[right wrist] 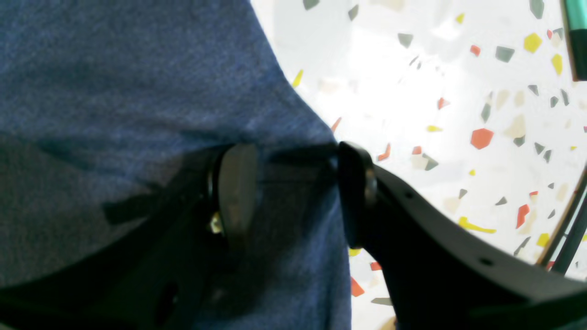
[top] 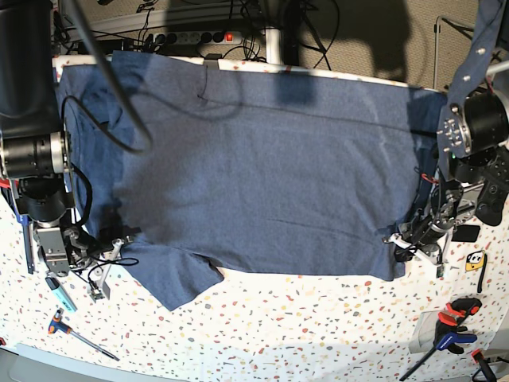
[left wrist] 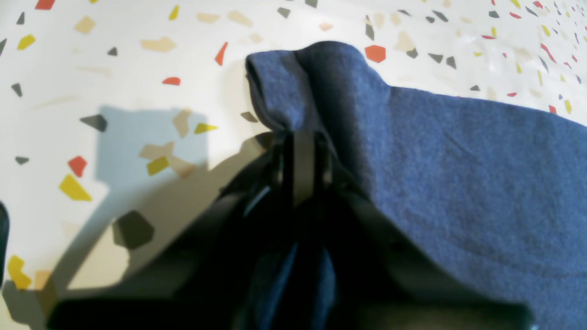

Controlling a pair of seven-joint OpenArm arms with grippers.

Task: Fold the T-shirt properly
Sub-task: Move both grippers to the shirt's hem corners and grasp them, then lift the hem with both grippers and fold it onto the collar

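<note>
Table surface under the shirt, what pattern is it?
White table surface with scattered red, yellow, grey and beige terrazzo-style flecks; the left wrist view shows it best.

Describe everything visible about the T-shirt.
The T-shirt is dark heathered navy blue, looks like soft cotton knit, and lies spread plain side up across the speckled table, one short sleeve pointing toward the near edge. No lettering shows. The left gripper is shut on a bunched corner of its edge, lifting a small peak. The right gripper stands open astride the opposite edge, one finger over the cloth.
</note>
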